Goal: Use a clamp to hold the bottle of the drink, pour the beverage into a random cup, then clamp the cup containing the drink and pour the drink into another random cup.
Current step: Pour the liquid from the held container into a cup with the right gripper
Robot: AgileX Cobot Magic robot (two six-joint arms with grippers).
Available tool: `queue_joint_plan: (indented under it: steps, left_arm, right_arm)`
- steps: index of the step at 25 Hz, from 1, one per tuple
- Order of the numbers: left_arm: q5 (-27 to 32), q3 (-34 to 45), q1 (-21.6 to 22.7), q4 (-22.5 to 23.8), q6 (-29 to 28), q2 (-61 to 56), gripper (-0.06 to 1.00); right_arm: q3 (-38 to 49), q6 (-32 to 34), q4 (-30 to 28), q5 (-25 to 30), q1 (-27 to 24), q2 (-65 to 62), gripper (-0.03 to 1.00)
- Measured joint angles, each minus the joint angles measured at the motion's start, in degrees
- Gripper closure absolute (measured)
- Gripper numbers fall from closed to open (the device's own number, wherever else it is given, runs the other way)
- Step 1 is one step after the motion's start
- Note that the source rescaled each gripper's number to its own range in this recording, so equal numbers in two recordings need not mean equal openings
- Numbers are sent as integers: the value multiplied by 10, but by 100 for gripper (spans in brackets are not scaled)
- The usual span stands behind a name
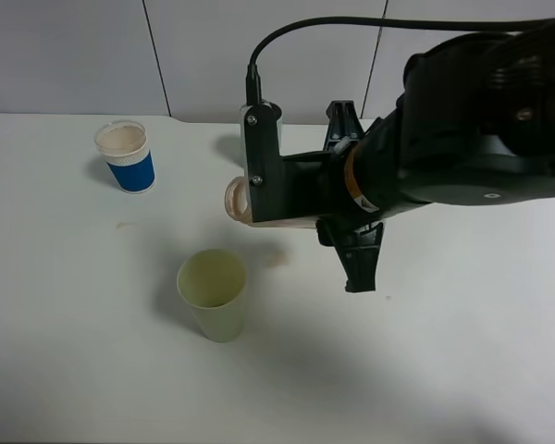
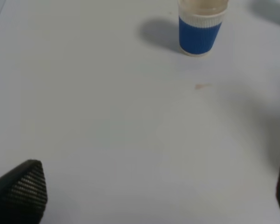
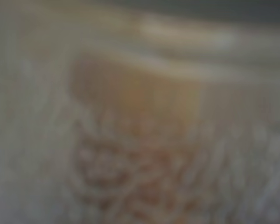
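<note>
Three cups stood on the bench [image 1: 65, 351]: a blue-sleeved white cup [image 1: 126, 159] at ten o'clock, a pale yellow-green tumbler [image 1: 213, 294] at seven and one partly hidden behind the right hand. One bottle [image 1: 237, 200], tipped flat with its mouth toward nine, was clamped in the right hand [image 1: 274, 187] near centre. The left hand [image 2: 151, 196] gaped wide, empty.

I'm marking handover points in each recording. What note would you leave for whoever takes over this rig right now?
Left pincer: open, empty, high over the white table, with the short white paper cup with a blue sleeve ahead of it.
Right pincer: shut on the tall clear plastic bottle, held off the table and tipped almost level, neck towards the pale yellow-green plastic tumbler.
Done: bottle gripped and tilted. The tumbler looks empty and no stream is visible.
Left: fill the tumbler from the bottle, then clamp the tumbler and pour into the blue-sleeved cup.
Note: small brownish spots on the table.
</note>
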Motion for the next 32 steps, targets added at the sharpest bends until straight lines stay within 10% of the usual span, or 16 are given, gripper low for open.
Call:
queue_joint_plan:
  steps: [32]
  left_arm:
    - [0,0,0,0,0,0,-6]
  right_arm:
    - [-77,-30,-49,77,53,85,97]
